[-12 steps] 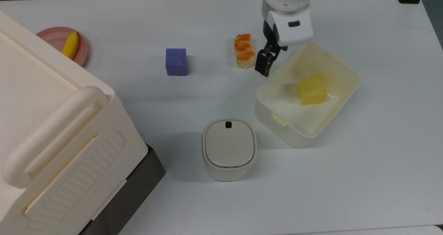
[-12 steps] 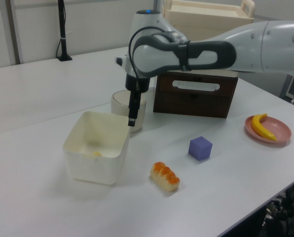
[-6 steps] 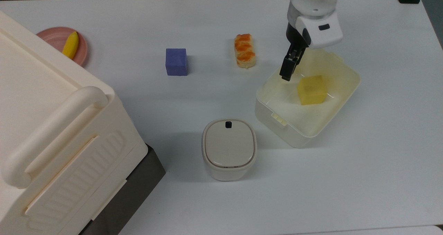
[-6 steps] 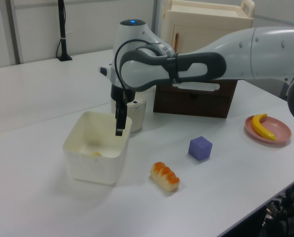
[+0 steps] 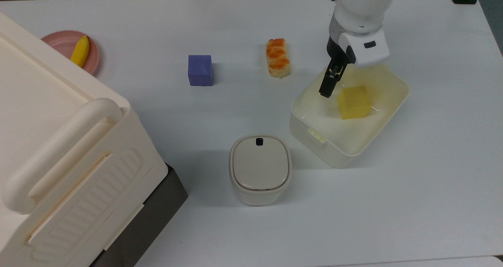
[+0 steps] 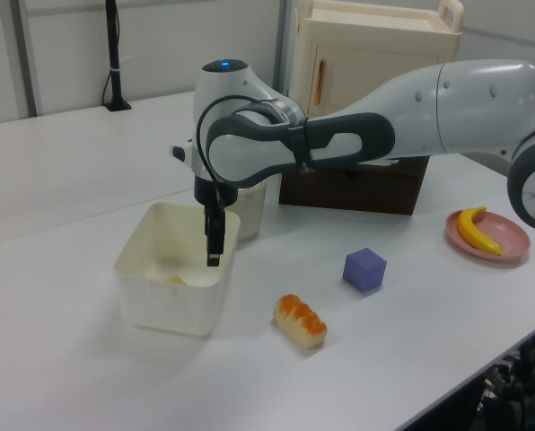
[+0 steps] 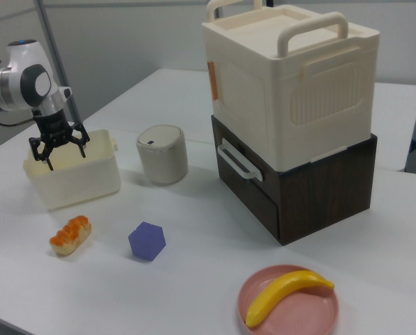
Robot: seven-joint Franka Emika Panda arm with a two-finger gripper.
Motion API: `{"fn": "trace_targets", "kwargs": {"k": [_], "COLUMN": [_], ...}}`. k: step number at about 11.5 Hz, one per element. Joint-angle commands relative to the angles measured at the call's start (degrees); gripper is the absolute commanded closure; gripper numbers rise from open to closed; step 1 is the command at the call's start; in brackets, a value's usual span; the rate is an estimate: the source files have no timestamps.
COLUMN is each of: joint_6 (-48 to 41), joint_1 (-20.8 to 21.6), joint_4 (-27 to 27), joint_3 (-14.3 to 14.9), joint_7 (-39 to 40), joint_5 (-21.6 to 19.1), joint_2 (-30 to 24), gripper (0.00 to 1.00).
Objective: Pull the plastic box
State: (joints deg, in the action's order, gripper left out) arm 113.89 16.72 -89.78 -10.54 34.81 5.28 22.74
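In the top view, we see the gripper [image 5: 328, 87] has swung from outside the plastic box [image 5: 349, 107], near the pastry [image 5: 278, 57], to hang inside its upper-left wall, beside the yellow block [image 5: 354, 102]. We judge it is placing a finger behind that wall to hook and pull. The box sits right of the table's centre, its long axis running diagonally from lower left to upper right (one latch tab faces the lidded container [image 5: 260, 168]).

In the left view, the gripper [image 6: 214, 249] dips just inside the box [image 6: 177, 268] at its near-right wall.

In the right view, the gripper [image 7: 59, 152] has its fingers spread wide, holding nothing, over the box [image 7: 74, 176]
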Motion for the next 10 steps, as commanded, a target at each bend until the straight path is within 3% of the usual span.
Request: {"fn": "trace_targets", "kwargs": {"k": [1,10], "joint_6": [1.2,2.6], "joint_1": [1.4,0.2], "joint_4": [0.3,-9.1], "joint_3": [0.8,0.8], "joint_7": [1.0,1.4], "joint_5": [2.3,4.6], "joint_2": [1.4,-3.9], "gripper": [0.0,0.0]}}
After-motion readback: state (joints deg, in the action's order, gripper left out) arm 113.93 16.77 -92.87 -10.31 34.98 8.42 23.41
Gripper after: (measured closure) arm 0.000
